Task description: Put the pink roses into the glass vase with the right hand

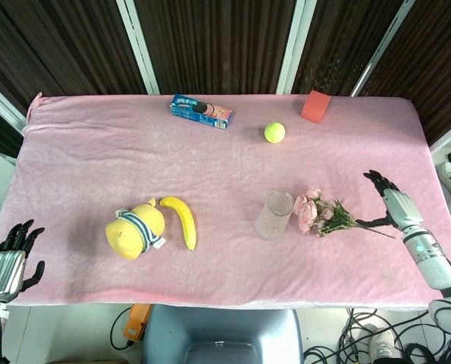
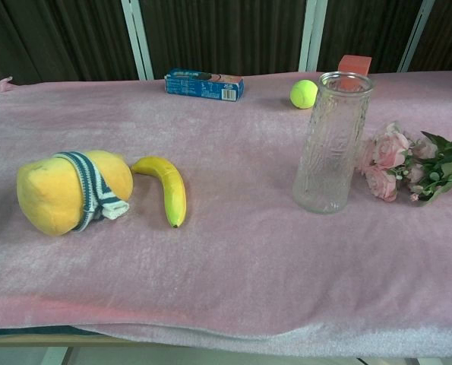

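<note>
Right hand (image 1: 388, 203) is over the right part of the table, with its fingers spread and nothing in them. It is close to the stem end of the roses (image 1: 322, 215), but I cannot tell if a fingertip touches the stems; to me it looks just apart. The chest view shows just a fingertip of this hand, at the right edge.

The roses lie flat on the pink cloth (image 1: 210, 167), with the blooms just beside the vase (image 1: 274, 215) and the green stems pointing away to the right. The vase stands upright and I see nothing inside it.

So I judge the task is only at the beginning: the reach is in hand, but the grasp, the lift and the placing in the vase are all left to do. I think I must take the bunch by the stems and turn it, so the stems go down first into the narrow mouth of the vase.

My left hand (image 1: 9, 258) hangs at the left edge, off the table, with fingers apart and holding nothing. The plush toy (image 1: 136, 228), banana (image 1: 181, 221) and ball (image 1: 274, 133) are well apart from the work.
</note>
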`<state>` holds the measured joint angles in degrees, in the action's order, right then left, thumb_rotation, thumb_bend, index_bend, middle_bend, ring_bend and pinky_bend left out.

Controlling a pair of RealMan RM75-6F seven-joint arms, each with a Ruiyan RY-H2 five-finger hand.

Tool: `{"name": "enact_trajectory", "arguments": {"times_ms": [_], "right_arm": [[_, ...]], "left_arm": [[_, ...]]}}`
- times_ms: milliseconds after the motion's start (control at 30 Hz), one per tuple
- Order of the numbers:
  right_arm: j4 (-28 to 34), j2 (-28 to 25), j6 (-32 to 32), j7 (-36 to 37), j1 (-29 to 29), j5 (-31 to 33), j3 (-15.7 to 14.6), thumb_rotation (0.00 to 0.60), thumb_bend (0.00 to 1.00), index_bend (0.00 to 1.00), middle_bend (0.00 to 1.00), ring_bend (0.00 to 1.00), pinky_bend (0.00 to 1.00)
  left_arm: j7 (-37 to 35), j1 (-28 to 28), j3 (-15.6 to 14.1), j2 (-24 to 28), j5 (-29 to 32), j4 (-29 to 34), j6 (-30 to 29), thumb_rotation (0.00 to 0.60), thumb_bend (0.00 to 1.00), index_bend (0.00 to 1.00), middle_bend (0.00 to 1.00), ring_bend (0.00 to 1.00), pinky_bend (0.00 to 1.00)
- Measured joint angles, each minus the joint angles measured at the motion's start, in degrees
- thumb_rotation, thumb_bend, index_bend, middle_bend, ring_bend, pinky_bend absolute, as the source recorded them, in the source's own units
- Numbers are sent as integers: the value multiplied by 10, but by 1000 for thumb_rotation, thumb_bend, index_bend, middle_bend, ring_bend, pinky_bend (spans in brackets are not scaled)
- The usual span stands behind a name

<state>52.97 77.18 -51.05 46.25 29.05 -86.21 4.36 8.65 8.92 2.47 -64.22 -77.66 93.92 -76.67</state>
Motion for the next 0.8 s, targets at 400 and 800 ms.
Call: {"name": "enact_trajectory", "arguments": {"times_ms": [400,800], "right_arm": [[70,-6,20,-26,39,-13,-10,600,149,0,0,0,193],[28,62,102,-75,85,18,-9,600,149,15,26,17,278]], "left_arm": [[-1,0,-1,0,-3,0,0,600,443,174,35,1,273],[-5,0,-2,2,-6,0,0,600,443,174,36,1,273]]}}
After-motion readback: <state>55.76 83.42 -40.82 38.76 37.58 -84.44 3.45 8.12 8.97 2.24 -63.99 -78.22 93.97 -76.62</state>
